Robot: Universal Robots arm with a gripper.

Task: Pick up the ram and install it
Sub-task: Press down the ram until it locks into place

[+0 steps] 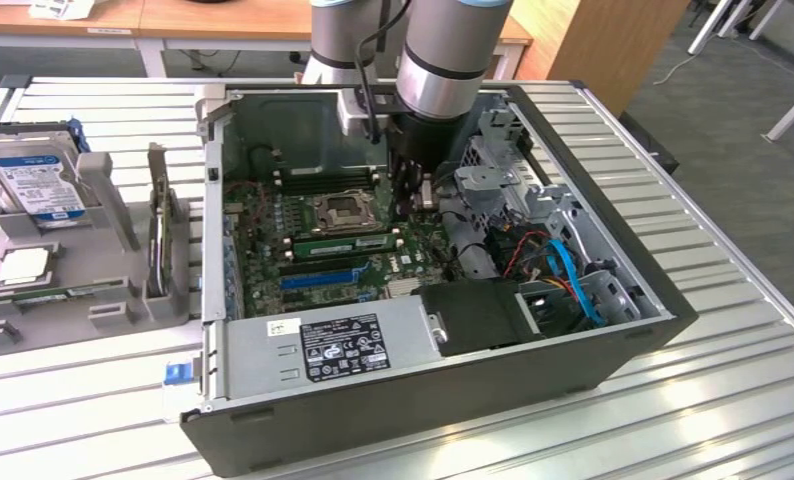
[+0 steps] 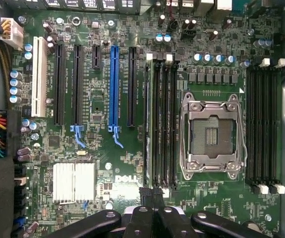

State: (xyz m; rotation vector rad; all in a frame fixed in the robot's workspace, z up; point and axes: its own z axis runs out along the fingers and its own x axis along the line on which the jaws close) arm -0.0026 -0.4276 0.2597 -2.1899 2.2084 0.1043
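Note:
The ram (image 1: 348, 243) is a long green stick standing on edge in a black memory slot just beside the empty processor socket (image 1: 342, 211) of the motherboard inside the open computer case. In the wrist view the ram (image 2: 149, 119) sits in the slot of its bank farthest from the socket (image 2: 211, 134). My gripper (image 2: 152, 194) hangs over one end of that slot bank, its black fingers pressed together and shut on nothing. In the exterior view my gripper (image 1: 419, 195) reaches down into the case, a little above the board.
The case wall (image 1: 370, 420) rings the board, with a power supply (image 1: 344, 345), a drive cage (image 1: 504, 195) and blue and orange cables (image 1: 564, 265) close by. A second slot bank (image 2: 263, 124) lies beyond the socket. A grey holder (image 1: 50, 290) at the exterior view's left carries a hard drive (image 1: 37, 180) and a silver chip (image 1: 24, 265).

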